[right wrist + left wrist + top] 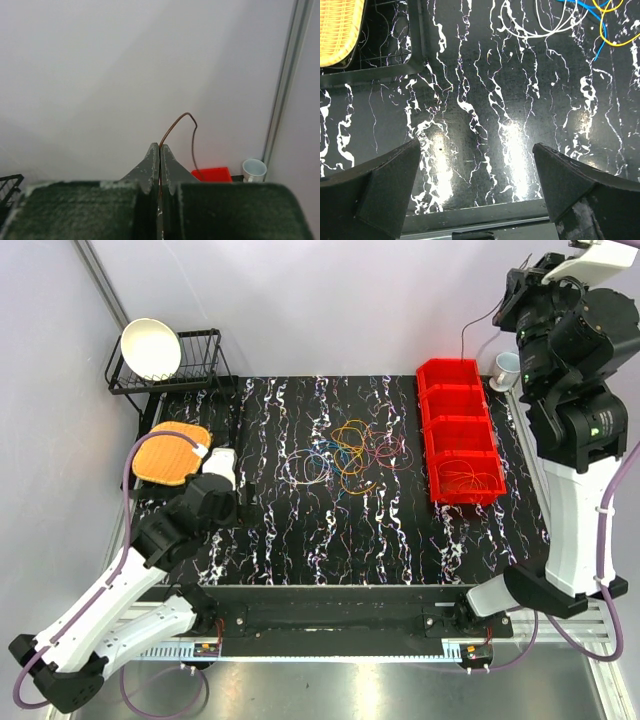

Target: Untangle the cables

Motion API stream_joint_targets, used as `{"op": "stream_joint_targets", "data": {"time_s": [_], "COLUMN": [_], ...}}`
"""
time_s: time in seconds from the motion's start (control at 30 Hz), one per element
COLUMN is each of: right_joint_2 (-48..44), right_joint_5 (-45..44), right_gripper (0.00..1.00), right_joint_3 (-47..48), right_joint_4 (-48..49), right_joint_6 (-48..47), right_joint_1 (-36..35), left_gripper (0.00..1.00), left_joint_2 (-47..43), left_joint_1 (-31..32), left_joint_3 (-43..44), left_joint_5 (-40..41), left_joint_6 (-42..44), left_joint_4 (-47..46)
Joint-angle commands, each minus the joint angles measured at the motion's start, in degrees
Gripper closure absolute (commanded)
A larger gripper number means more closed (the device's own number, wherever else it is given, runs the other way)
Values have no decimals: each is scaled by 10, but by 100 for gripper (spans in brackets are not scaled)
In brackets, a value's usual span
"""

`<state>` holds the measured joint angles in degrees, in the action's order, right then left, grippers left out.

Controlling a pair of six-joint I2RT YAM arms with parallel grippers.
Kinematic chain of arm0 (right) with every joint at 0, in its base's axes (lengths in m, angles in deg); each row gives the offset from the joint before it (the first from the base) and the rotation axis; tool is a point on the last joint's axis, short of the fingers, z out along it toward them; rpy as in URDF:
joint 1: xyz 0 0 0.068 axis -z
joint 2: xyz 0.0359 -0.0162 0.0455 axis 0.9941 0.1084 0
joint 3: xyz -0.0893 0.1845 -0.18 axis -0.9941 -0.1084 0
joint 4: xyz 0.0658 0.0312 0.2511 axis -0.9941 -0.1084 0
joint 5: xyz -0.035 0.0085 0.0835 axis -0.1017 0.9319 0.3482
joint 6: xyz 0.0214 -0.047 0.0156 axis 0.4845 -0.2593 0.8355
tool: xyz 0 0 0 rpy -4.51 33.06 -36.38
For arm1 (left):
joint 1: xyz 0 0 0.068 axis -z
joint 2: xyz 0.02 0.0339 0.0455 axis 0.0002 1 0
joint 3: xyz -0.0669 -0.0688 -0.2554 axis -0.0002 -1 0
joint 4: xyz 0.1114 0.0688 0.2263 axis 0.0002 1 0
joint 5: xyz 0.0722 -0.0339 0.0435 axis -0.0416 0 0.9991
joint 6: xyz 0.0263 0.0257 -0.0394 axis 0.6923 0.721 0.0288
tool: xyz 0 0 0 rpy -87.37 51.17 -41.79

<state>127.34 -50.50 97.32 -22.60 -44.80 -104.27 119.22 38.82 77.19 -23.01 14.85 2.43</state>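
Observation:
The cables (345, 455) lie as a tangle of thin orange, yellow, blue, purple and pale loops on the black marbled table's middle. My right gripper (503, 305) is raised high at the back right, shut on one thin red-brown cable (180, 119) that arcs up from the fingertips and drops toward the red bin (212, 174). My left gripper (477, 190) is open and empty, well above bare table left of the tangle. Pale, blue and yellow loops (600, 30) show at the top right of the left wrist view.
The red divided bin (460, 430) at the right holds thin orange wire loops in its near section. A white cup (505, 368) stands to the right of its back end. A black wire rack (190, 370) with a white bowl (150, 347) and a woven mat (170, 452) stand at the left.

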Motion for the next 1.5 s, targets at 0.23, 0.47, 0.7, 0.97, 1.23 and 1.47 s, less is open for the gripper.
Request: {"op": "stream_joint_targets", "data": {"time_s": [0.23, 0.47, 0.7, 0.97, 1.23, 1.47], "right_joint_2": [86, 126, 144, 183, 211, 205], "right_joint_5": [-49, -21, 35, 77, 94, 111], "right_gripper": [100, 100, 100, 100, 100, 100], "right_joint_3": [93, 131, 129, 180, 216, 240], "right_joint_4": [33, 35, 31, 18, 15, 56], "right_joint_6": [-76, -56, -10, 25, 42, 64], "right_joint_1": [14, 60, 138, 194, 221, 230], "left_gripper": [1, 1, 1, 1, 1, 1], "left_joint_2": [5, 16, 14, 15, 19, 27], "left_joint_1": [2, 2, 1, 2, 1, 1], "left_joint_3": [-3, -3, -5, -5, -5, -3], "left_joint_5": [48, 46, 49, 51, 52, 52], "left_joint_6": [-28, -26, -27, -26, -26, -26], "left_joint_4": [-6, -5, -7, -6, -6, -6]}}
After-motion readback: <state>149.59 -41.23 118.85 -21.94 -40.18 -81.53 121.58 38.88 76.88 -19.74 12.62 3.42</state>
